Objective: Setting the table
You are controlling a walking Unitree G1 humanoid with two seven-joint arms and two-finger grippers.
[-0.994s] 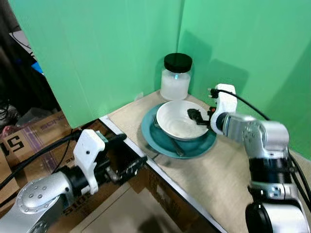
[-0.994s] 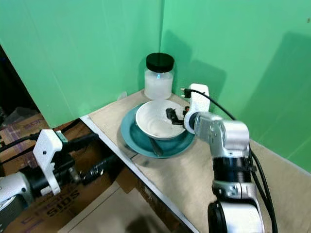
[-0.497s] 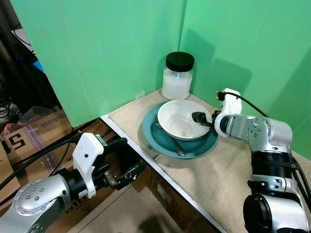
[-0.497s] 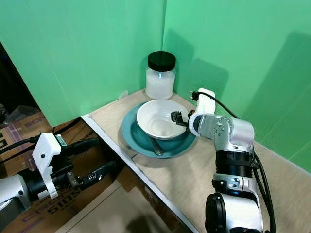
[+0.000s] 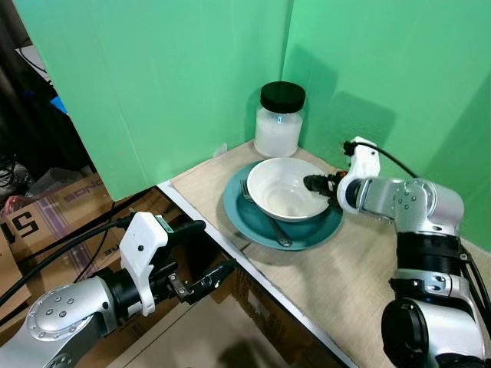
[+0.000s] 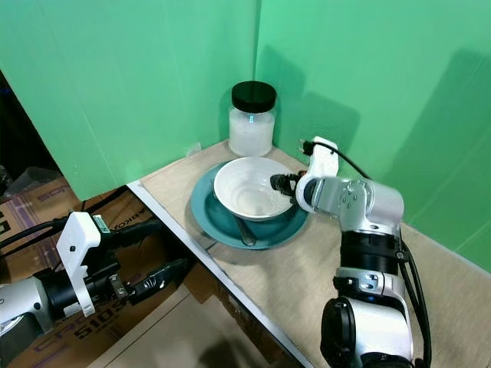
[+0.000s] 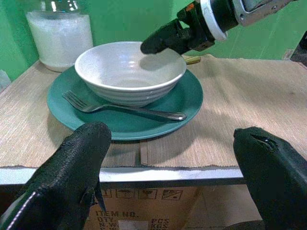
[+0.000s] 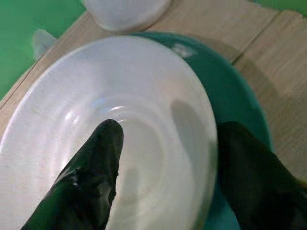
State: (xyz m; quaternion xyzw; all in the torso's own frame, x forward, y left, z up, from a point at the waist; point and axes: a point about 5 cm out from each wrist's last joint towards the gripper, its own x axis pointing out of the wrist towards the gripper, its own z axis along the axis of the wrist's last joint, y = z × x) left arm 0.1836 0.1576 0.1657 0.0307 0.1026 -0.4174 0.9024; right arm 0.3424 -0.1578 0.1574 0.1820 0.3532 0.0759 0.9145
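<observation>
Black fingers of the left gripper (image 5: 201, 253) stand spread apart with nothing between them, raised above table height just short of the table's near edge and over brown cardboard boxes (image 5: 54, 211); from there the place setting lies ahead and below, well apart from it. On the table, a tan woven placemat (image 5: 337, 268) carries a round teal plate (image 5: 244, 218), and a silver metal fork (image 7: 125, 109) lies on the plate's near side, tines toward the robot's left, its long axis running roughly along the table edge. The fork sits just beside the foot of a white ribbed ceramic bowl (image 5: 280, 184), which stands upright and empty in the middle of the plate. Behind it, near the corner of the green backdrop (image 5: 184, 69), is a frosted glass jar with a black lid (image 5: 278, 119), close to the plate but, as far as I can tell, not touching it.

The right gripper (image 8: 165, 165) is much the nearer one. It reaches in from the bowl's right side, its fingers parted across the rim: one finger (image 8: 91, 177) hangs over the inside of the bowl, the other outside the wall above the plate. Whether either pad touches the rim cannot be told, but the fingers have not closed on it.

My reading is that any grasp of the bowl falls to the right arm, with the rim wall between its fingers as the thing to pinch.
</observation>
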